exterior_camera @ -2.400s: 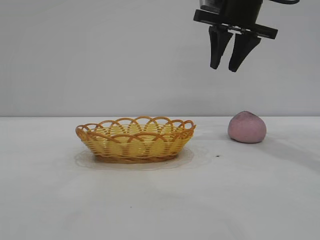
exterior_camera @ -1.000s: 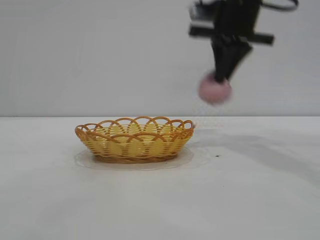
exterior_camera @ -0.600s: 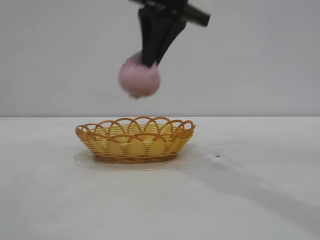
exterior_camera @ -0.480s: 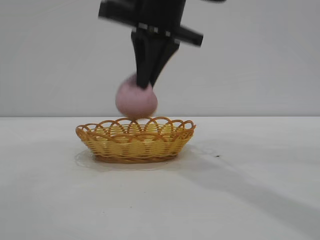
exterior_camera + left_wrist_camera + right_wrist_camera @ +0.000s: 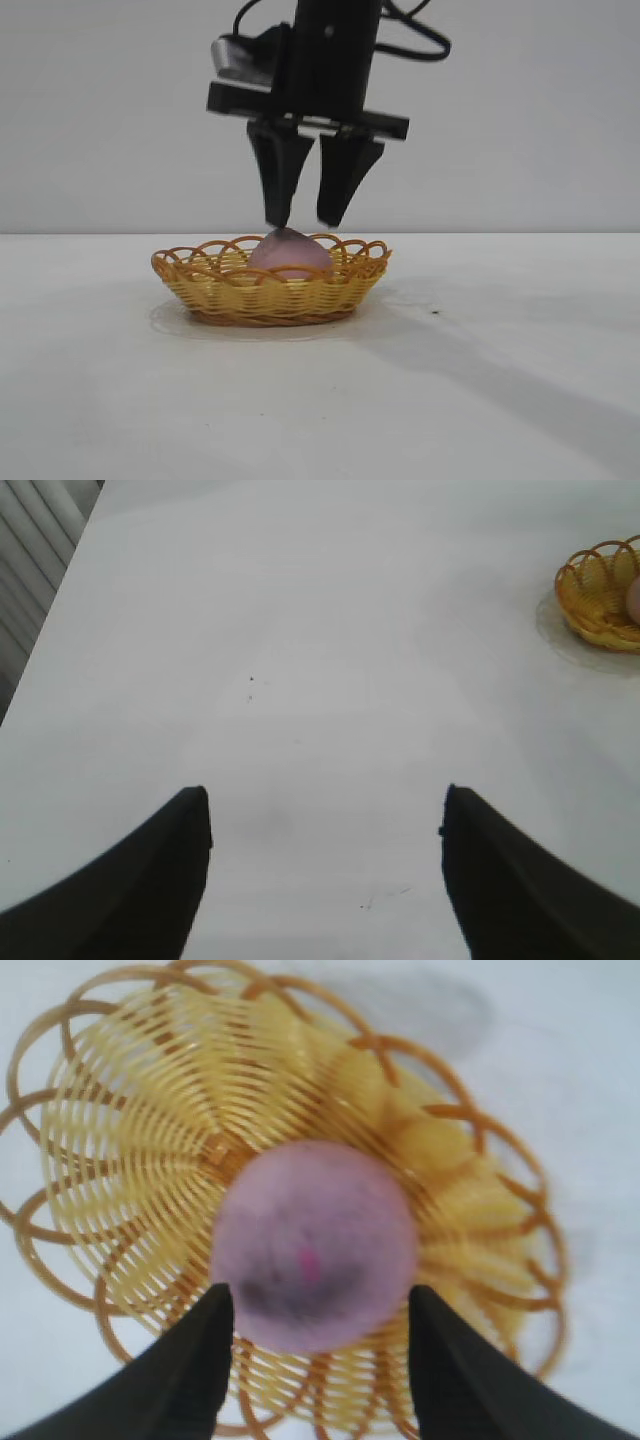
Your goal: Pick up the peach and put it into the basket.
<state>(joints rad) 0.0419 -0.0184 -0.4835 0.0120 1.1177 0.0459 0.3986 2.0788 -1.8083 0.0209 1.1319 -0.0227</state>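
The dusty pink peach [image 5: 290,255] lies inside the yellow woven basket [image 5: 200,285] with the orange looped rim, near its middle. My right gripper [image 5: 303,222] hangs open just above the peach, its fingertips apart and clear of the fruit. In the right wrist view the peach [image 5: 315,1245] rests on the basket floor [image 5: 130,1150], with my right gripper [image 5: 320,1305] open and its fingertips on either side of it. My left gripper [image 5: 325,805] is open and empty over bare table, far from the basket [image 5: 595,595], which shows at that view's edge.
The white table [image 5: 500,380] stretches around the basket. A small dark speck [image 5: 434,312] lies on the table to the right of the basket. A plain grey wall stands behind.
My right gripper carried the peach from the right to over the basket, lowered it and opened. The peach now lies in the basket, free of the fingers.
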